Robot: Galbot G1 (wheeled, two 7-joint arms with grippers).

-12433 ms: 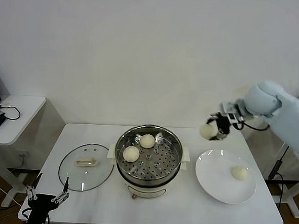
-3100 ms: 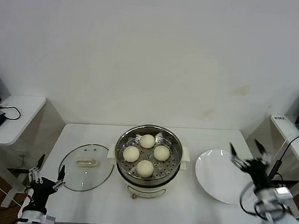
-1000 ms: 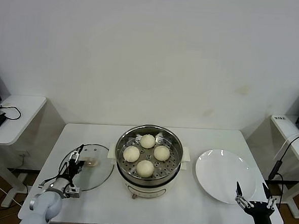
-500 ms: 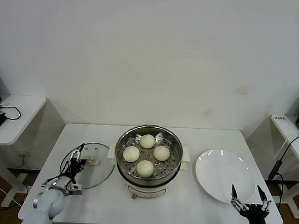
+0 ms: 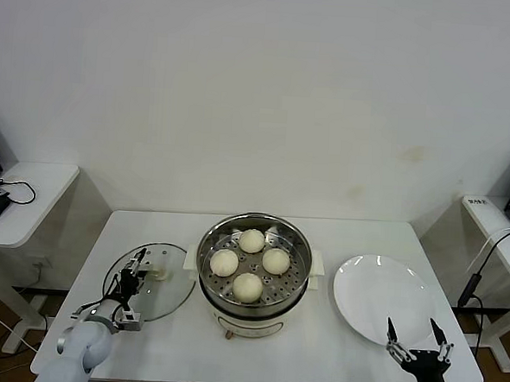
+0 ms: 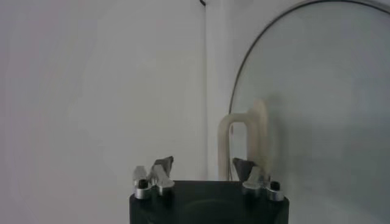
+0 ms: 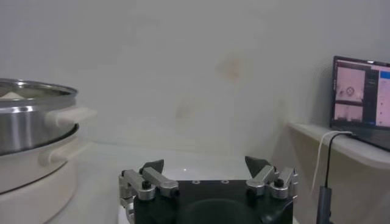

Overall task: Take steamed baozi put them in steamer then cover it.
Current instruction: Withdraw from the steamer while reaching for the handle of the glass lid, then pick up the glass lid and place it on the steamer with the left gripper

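**On the bench: four buns in the pot, left arm down at the lid handle**

At the middle of the white bench [image 5: 332, 352] stands the steamer [image 5: 253, 264], a shiny steel pot on a cream base with side handles. On its perforated tray sit all four steamed baozi [image 5: 250, 263], close together in a diamond, each pale and domed. The pot is uncovered.

The cover [image 5: 150, 282], a clear glass lid with a metal rim, lies flat on the bench just beside the steamer on the robot's left. The left gripper [image 5: 134, 274] is down over it at the cream handle [image 6: 245, 139]. In the left wrist view the handle stands between the jaws, nearer one fingertip than the other; the jaws are part open around it, and whether they press on it cannot be told.

On the robot's right a flat white plate [image 5: 383, 298] lies near the steamer with nothing on it. The right gripper [image 5: 412, 341] is at the near bench edge, just beyond the plate's near rim, jaws spread wide and holding nothing. The right wrist view shows the same gripper [image 7: 206, 165] and the steamer's side off beyond it.
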